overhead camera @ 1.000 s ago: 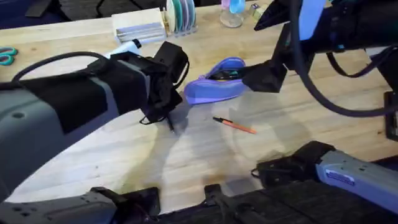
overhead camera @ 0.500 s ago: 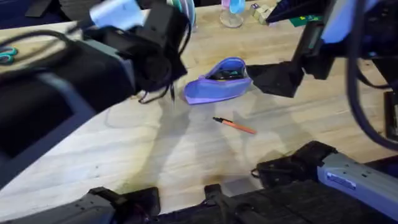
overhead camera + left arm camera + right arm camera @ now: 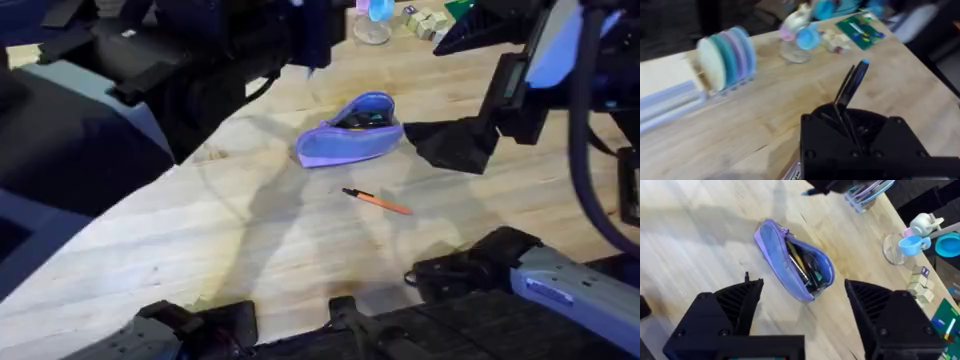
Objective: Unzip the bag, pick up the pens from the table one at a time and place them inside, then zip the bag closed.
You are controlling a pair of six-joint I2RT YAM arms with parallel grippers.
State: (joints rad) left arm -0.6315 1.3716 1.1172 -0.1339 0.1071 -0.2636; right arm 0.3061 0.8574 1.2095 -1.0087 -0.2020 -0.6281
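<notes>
step: pen loading, mid-task by my read. bag (image 3: 350, 132) is unzipped, mouth gaping, pens visible inside it in the right wrist view (image 3: 799, 266).
left gripper (image 3: 850, 92): raised above the table, closed on a dark pen with a blue tip (image 3: 854, 80); the pen sticks out past the fingertips. The arm reads as a large dark blur at upper left in the overhead view.
right gripper (image 3: 802, 297): wide open, holding nothing, hovering just beside the bag on its right side; fingers (image 3: 740, 300) spread either side of the bag's near end in its own camera.
orange pen (image 3: 378, 202): lying flat on the table (image 3: 300, 250), near the bag on the side toward the arm bases, apart from it, untouched.
next move (judgement): left arm has to bring the dark pen over the open mouth and line it up along the slot before release; the slot is narrow and already partly filled. Right gripper looks placed to steady the bag or hold the mouth open. After that the orange pen, then zip.
risk (judgement): soft bag can slide or fold if nudged; a pen landing across the lip would roll off.
surface: light wood planks, visible grain.
clutter: far edge has a rack of pastel discs (image 3: 725, 57), a clear glass (image 3: 795, 47), small blocks (image 3: 420, 18), a green card (image 3: 860, 31). All well apart from the bag.
</notes>
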